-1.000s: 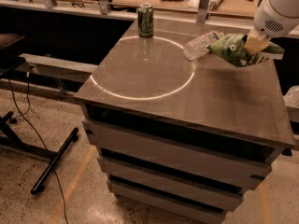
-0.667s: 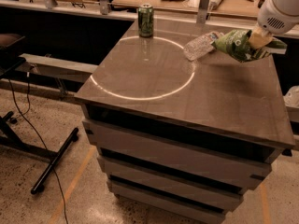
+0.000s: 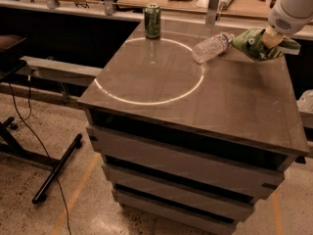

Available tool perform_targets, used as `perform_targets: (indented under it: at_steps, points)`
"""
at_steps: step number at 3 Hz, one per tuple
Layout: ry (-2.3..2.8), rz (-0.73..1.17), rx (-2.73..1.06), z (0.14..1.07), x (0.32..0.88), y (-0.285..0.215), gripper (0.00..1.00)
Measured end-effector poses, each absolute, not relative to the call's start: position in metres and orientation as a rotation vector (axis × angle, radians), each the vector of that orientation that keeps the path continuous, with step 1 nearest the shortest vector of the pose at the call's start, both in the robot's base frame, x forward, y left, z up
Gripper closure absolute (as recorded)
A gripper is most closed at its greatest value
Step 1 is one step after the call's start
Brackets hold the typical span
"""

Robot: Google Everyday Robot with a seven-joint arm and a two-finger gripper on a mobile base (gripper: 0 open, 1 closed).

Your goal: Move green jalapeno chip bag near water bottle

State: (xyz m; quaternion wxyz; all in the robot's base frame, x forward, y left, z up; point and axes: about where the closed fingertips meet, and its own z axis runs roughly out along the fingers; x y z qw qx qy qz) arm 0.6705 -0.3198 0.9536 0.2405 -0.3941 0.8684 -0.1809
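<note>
The green jalapeno chip bag is held at the back right of the table, its left end right beside the cap of the water bottle. The bottle lies on its side on the tabletop, cap pointing right toward the bag. My gripper comes down from the white arm at the top right and is shut on the bag's right part; the bag hides the fingertips.
A dark green soda can stands upright at the back left of the grey table. A bright ring of light lies on the tabletop. A wooden counter with clutter runs behind. A black stand and cable are on the floor at left.
My gripper has carried the chip bag a little back at the right of the table; the bag's left end now sits close to the bottle's cap. Bottle and can have not moved.
</note>
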Motion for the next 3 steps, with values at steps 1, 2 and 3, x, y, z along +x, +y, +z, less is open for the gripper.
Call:
perform_targets:
  at_steps: [1,2,3]
  points:
    - [2.399,-0.504,-1.033,0.9466,0.6769,-0.3203,0.84]
    - [2.411,-0.519,-1.004,0.9395,0.6806,-0.3172,0.61]
    - [2.414,-0.518,-1.007,0.9371,0.6809,-0.3170,0.28]
